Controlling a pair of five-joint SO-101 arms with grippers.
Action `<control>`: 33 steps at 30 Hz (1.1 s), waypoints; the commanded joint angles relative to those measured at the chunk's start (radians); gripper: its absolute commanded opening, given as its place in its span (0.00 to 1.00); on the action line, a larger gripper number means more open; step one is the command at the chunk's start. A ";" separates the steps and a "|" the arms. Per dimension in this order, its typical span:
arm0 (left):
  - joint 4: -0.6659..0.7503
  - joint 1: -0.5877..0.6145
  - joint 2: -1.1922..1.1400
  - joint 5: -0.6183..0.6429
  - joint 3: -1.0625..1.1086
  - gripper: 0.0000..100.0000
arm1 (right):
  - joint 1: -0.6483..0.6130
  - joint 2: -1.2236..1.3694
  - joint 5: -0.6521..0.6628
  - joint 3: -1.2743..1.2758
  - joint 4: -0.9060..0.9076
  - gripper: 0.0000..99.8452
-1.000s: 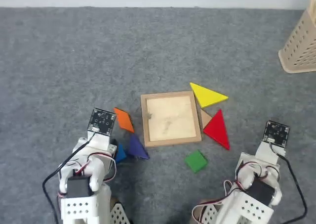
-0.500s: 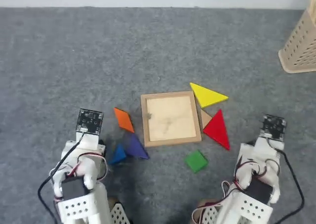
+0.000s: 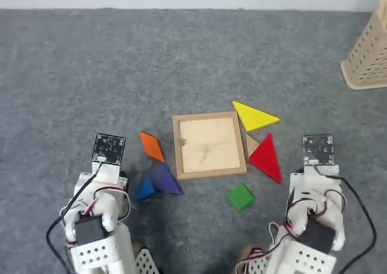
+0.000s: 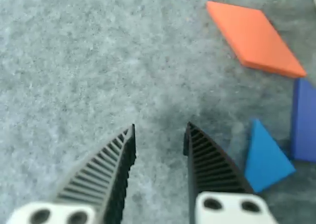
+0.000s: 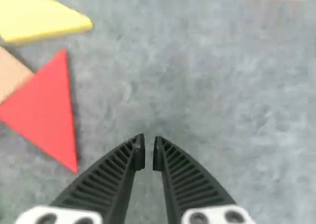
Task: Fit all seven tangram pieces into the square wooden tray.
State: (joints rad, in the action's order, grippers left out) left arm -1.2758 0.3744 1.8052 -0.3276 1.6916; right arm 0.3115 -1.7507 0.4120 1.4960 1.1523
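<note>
Right tool (image 5: 148, 152) nearer away-pointing red triangle (image 3: 266, 158)

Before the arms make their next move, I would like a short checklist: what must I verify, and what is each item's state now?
1. Wooden tray free inside: ok, nothing lies in it.
2. Left gripper open, holding nothing: ok.
3. Right gripper open for grasping: not ok, its fingers are closed on nothing.
4. Red triangle free to lift: cannot tell, it lies against the tan triangle.
5. Blue triangle free to lift: cannot tell, the purple triangle lies against it.
</note>
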 commanded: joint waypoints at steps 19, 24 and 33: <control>-0.002 0.006 0.020 -0.011 -0.007 0.15 | -0.433 1.412 -0.201 -0.824 0.027 0.11; -0.002 0.006 0.020 -0.011 -0.007 0.15 | -0.567 1.428 -0.292 -0.819 -0.007 0.17; -0.002 0.005 0.020 -0.011 -0.007 0.15 | -0.561 1.560 -0.336 -0.802 -0.128 0.28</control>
State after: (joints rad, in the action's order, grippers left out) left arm -1.2758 0.3744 1.8052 -0.3276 1.6916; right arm -0.2547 -0.2010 0.0913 0.7365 1.0618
